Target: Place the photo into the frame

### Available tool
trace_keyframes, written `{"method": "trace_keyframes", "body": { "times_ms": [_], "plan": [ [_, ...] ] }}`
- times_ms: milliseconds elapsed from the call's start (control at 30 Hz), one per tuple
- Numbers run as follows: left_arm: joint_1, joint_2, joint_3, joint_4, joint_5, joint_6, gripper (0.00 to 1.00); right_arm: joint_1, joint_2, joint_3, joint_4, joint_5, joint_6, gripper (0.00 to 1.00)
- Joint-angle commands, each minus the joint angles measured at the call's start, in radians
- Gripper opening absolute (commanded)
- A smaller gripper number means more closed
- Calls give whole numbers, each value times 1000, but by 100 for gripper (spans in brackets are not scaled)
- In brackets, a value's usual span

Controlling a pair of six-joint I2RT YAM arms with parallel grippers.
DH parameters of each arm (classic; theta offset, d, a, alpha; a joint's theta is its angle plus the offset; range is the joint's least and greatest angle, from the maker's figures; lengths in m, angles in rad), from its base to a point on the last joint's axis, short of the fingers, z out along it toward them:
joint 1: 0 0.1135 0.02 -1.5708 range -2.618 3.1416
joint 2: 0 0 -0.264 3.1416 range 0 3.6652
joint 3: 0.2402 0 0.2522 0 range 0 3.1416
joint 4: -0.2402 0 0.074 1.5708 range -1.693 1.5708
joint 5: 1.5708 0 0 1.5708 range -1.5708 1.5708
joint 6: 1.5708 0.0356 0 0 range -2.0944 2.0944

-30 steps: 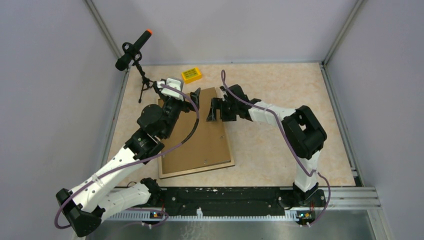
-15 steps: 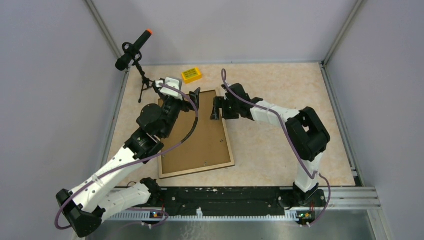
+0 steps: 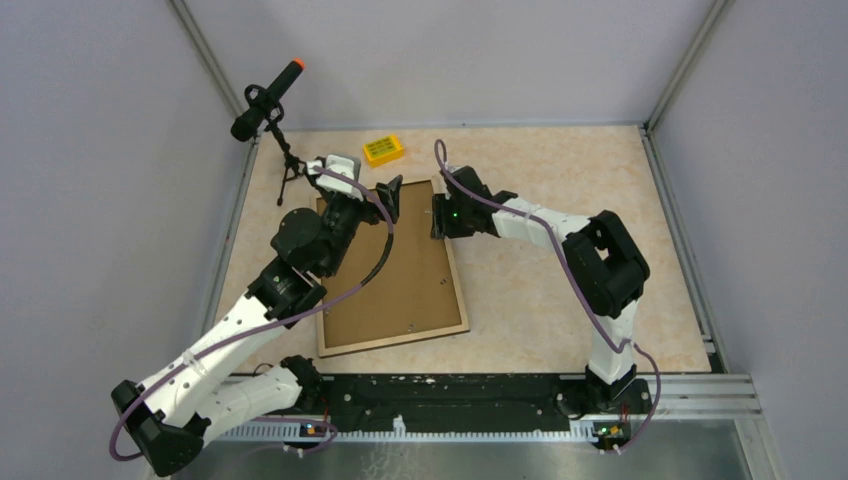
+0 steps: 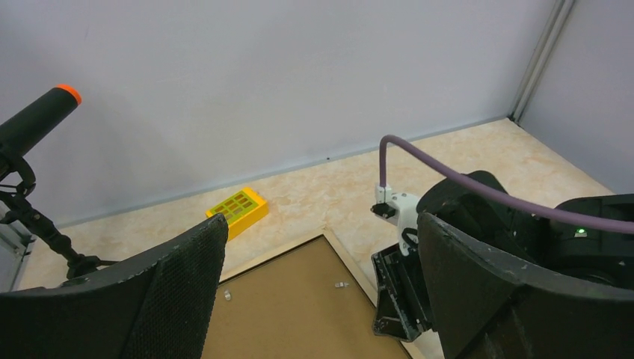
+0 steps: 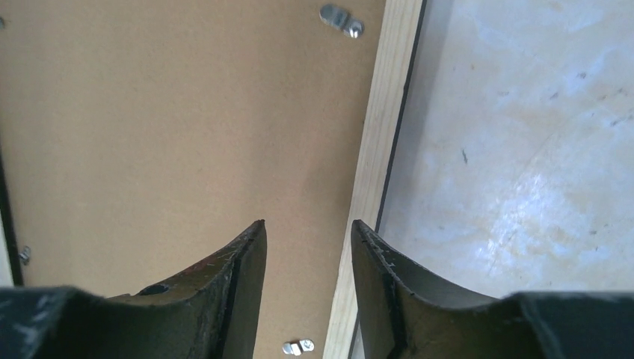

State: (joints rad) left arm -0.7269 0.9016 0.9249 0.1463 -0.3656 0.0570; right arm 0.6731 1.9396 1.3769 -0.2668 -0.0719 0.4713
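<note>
you had a beige marbled table (image 3: 560, 300) under you, closed at its near edge by the black base rail (image 3: 480, 392) where both arms were bolted, and walled on the left, right and far sides by plain grey panels (image 3: 450, 60) in aluminium posts.

the frame (image 5: 380, 149) lay flat and face down left of centre, with one short end near the rail and its length running away from you, slightly skewed. its pale wood back faced up, with the brown backing board (image 3: 395, 285) seated inside it and small metal turn clips (image 5: 340, 19) along the inner edge.

your left arm (image 3: 230, 330) reached diagonally over the frame's left side. the left gripper (image 4: 321, 292) hung above the far left corner with its fingers spread wide and nothing between them. the right arm (image 3: 600, 260) bent in from the right. the right gripper (image 5: 306, 224) pointed down at the frame's right edge near the far corner, with its fingers a narrow gap apart. one was over the backing and the other over the wood strip, and neither clamped anything. the two grippers faced each other across that far end.

beyond the frame sat a yellow box (image 3: 383, 149), close to the far wall. a small tripod with an orange-tipped black handle (image 3: 268, 100) stood in the far left corner, just beside the left wrist.

the widest stretch of tabletop lay right of the frame. on the left, the frame sat near the side rail.
</note>
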Motion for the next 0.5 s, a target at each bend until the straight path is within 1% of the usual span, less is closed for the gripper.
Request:
{"method": "trace_keyframes", "body": {
  "times_ms": [0,167,233,333,433,467],
  "plan": [
    [4,-28,14,10,23,-40,99,44,5,17,-67,67,1,44],
    [4,-38,13,7,44,-54,99,75,-43,-43,-107,134,29,43],
    [4,-42,14,7,48,-54,99,84,-58,-93,-108,132,49,44],
    [4,-51,14,6,59,-92,99,101,-72,-149,-110,139,79,44],
    [4,-59,12,4,66,-101,99,113,-109,-200,-103,148,96,34],
    [4,-60,12,5,67,-104,99,112,-124,-214,-101,154,100,33]
  ]
}}
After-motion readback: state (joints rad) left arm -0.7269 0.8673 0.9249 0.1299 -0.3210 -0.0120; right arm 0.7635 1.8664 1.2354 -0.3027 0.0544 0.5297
